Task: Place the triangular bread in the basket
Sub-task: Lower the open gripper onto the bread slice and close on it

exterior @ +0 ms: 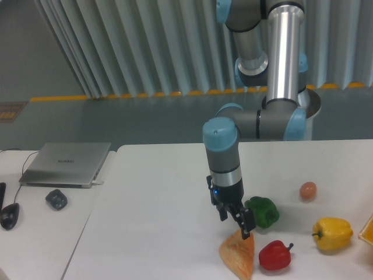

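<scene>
The white tabletop (163, 204) is carrying everything. The tool (235, 225) is hanging with its jaws apart, well above the triangular bread (238, 256), which is lying flat near the front edge, long axis running front to back, apex pointing away. The basket (368, 230) corner is showing far right.
</scene>
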Motion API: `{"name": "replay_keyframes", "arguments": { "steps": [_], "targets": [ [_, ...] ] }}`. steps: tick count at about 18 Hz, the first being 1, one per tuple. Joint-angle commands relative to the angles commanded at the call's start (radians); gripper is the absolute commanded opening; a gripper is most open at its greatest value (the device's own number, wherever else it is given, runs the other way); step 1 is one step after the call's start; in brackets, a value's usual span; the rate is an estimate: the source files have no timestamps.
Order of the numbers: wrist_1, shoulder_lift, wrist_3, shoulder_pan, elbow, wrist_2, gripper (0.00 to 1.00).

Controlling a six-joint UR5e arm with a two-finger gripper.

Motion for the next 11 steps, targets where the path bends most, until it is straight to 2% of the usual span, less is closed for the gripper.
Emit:
{"name": "replay_keyframes", "arguments": {
  "steps": [11],
  "targets": [
    [0.002, -0.045, -0.013, 0.000, 0.058, 0.019, 1.00]
  ]
}}
